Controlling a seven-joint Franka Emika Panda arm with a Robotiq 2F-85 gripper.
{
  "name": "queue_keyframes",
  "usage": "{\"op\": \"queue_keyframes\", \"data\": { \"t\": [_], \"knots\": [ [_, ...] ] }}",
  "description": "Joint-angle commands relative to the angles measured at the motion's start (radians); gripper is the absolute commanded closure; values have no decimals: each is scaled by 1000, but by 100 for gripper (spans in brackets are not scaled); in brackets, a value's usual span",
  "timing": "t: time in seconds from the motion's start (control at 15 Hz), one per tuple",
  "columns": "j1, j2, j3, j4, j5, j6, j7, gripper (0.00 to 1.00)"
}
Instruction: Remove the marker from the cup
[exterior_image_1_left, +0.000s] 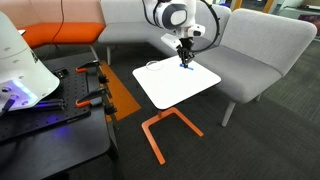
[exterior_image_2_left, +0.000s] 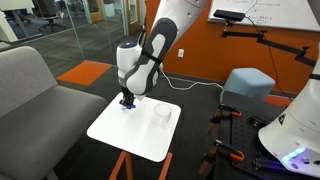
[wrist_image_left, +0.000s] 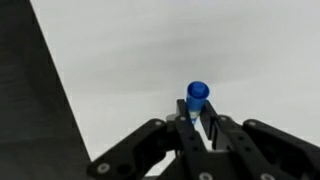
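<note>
My gripper (wrist_image_left: 197, 112) is shut on the blue marker (wrist_image_left: 197, 94), whose blue end sticks out past the fingertips over the white tabletop (wrist_image_left: 150, 50). In both exterior views the gripper (exterior_image_1_left: 184, 60) (exterior_image_2_left: 126, 101) hangs low over one edge of the small white table (exterior_image_1_left: 175, 88) (exterior_image_2_left: 130, 135), and the marker's blue tip (exterior_image_1_left: 184, 65) (exterior_image_2_left: 125, 106) is close to the surface. The small pale cup (exterior_image_2_left: 161, 112) stands upright on the table, apart from the gripper. It is out of the wrist view.
The table stands on an orange frame (exterior_image_1_left: 160, 130) among grey sofa seats (exterior_image_1_left: 255, 50) (exterior_image_2_left: 40, 95). A black bench with clamps and equipment (exterior_image_1_left: 50, 110) (exterior_image_2_left: 260, 140) stands beside it. Dark carpet lies past the table edge (wrist_image_left: 30, 110).
</note>
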Motion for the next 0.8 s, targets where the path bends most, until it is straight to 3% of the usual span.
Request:
{"op": "queue_keyframes", "data": {
  "t": [0.0,0.47,0.6,0.73],
  "knots": [
    [-2,0,13,-6,45,-74,4,54],
    [4,-57,15,-21,83,-134,26,2],
    [17,-118,11,-30,94,-197,46,0],
    [55,-198,-22,-34,78,-332,104,0]
  ]
}}
